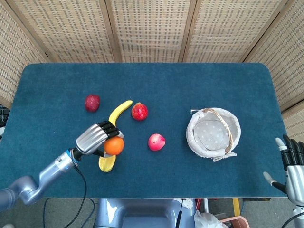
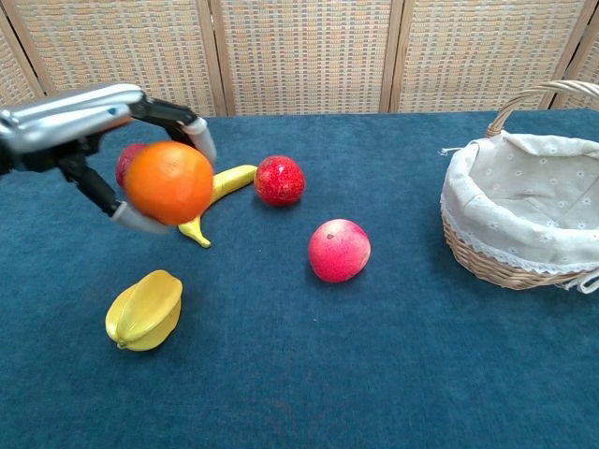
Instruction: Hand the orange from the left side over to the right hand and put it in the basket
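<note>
Presently: left hand, fingers wrapped around the orange, fruit held clear of the blue table and, in the head view, overlapping the upper end of the yellow starfruit. Right hand, at the table's near right corner, fingers spread, holding nothing. Basket, cloth-lined, handle arched over it, on the right half of the table, nothing seen inside. Banana, curved, behind the left hand. Dark red fruit, left of the banana. Red pomegranate-like fruit, just right of the banana's upper end. Pink-red apple-like fruit, between orange and basket.
</note>
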You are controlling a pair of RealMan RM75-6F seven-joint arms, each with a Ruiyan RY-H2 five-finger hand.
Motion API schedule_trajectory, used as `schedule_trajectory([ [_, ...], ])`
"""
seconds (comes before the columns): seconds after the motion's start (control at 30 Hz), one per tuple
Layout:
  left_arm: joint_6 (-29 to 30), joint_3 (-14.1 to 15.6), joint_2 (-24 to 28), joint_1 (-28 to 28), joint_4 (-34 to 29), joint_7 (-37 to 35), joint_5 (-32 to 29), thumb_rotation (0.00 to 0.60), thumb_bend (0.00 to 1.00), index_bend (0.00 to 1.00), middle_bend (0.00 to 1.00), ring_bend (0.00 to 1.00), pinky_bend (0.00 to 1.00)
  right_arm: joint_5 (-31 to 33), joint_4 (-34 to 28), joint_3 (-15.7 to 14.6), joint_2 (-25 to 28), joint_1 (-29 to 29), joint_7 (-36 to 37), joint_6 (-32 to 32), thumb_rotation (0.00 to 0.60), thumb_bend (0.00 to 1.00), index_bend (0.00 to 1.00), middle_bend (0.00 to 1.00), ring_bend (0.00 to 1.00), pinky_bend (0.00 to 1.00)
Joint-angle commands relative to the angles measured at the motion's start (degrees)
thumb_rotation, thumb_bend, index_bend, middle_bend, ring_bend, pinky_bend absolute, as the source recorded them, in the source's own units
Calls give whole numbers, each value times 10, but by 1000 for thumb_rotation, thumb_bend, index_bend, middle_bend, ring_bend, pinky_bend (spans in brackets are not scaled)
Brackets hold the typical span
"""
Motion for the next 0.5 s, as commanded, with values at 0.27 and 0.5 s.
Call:
schedule_trajectory([
  [0.27, -86, 23, -118, -93, 95, 40, 42, 600, 17, 544, 467, 336, 237, 37, -1, 12, -8, 5, -27, -14, 600, 0, 0, 0, 0, 0],
  [0.5, -99, 45, -157, -111, 133, 27, 42, 600, 0, 182, 118, 47, 41, 49, 1, 15, -11, 8, -35, -21, 600, 0, 0, 0, 0, 0],
])
